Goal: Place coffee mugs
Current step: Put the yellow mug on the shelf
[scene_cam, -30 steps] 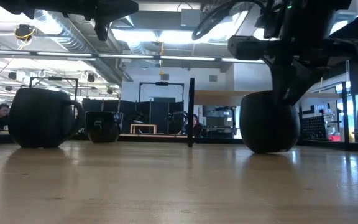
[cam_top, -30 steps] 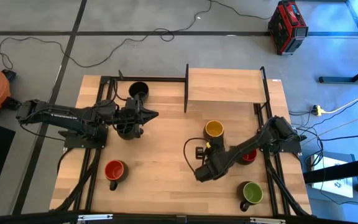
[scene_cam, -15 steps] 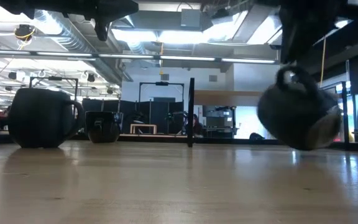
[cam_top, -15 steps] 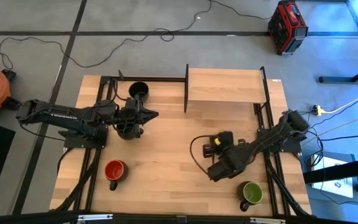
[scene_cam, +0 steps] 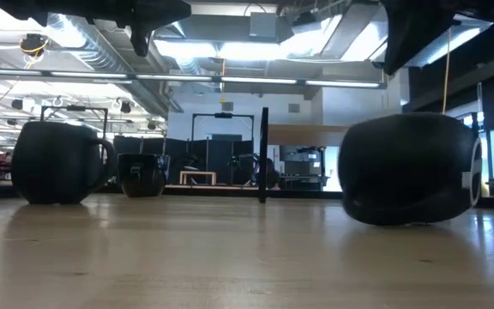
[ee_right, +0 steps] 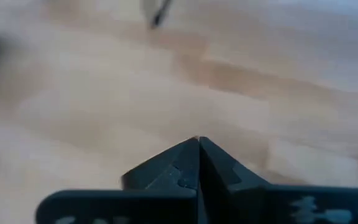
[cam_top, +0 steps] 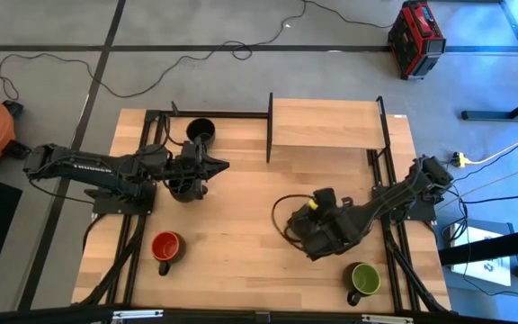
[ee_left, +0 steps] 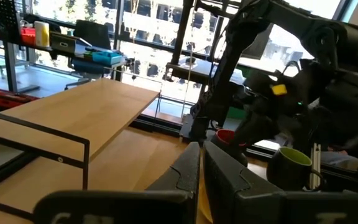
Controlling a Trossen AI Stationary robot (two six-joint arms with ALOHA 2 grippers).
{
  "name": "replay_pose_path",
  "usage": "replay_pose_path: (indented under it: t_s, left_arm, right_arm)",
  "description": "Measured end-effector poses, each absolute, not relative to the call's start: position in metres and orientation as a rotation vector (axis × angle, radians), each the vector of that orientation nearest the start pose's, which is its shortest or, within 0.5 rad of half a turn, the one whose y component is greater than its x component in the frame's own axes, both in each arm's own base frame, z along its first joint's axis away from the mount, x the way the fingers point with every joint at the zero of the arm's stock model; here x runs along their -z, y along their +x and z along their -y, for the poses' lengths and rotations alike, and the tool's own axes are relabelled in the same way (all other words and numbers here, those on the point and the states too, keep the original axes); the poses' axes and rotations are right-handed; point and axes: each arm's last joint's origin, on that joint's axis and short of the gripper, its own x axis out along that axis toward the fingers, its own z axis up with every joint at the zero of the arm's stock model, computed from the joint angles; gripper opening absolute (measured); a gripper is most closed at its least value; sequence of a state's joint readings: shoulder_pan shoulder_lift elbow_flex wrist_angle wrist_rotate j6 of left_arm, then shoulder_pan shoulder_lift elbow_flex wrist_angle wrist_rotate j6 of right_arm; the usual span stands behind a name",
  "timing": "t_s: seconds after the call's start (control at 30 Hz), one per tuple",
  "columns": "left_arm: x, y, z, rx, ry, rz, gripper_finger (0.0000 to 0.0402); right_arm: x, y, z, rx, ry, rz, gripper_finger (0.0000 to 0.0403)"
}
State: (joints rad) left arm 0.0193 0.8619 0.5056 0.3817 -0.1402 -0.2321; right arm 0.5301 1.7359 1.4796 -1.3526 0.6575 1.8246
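Mugs: your right gripper hung over one yellow mug mid-table.
Both grippers' jaws were clenched; your left gripper held nothing.

You see a grey floor crossed by dark stripes, with a black cable and a red case. Strip lights and ducts line the ceiling.
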Motion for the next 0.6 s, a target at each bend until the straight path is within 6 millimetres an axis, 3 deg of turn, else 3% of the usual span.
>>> replay_pose_path:
  t_s: [0.13, 0.23, 0.47, 0.6]
  left_arm:
    - [-0.277, 0.195, -0.008, -0.156, -0.233, 0.041, 0.0014]
    - [-0.276, 0.195, -0.008, -0.157, -0.233, 0.034, 0.0014]
    - [-0.275, 0.195, -0.008, -0.153, -0.232, 0.023, 0.0014]
    - [-0.268, 0.196, -0.006, -0.11, -0.23, -0.048, 0.0014]
  right_arm:
    - [-0.269, 0.291, -0.149, 0.893, 0.627, -0.843, 0.0003]
    - [-0.269, 0.302, -0.148, 0.775, 0.648, -0.902, 0.0028]
    - [-0.269, 0.322, -0.125, 0.601, 0.661, -1.035, 0.0149]
    - [-0.271, 0.324, -0.115, 0.512, 0.635, -1.123, 0.0212]
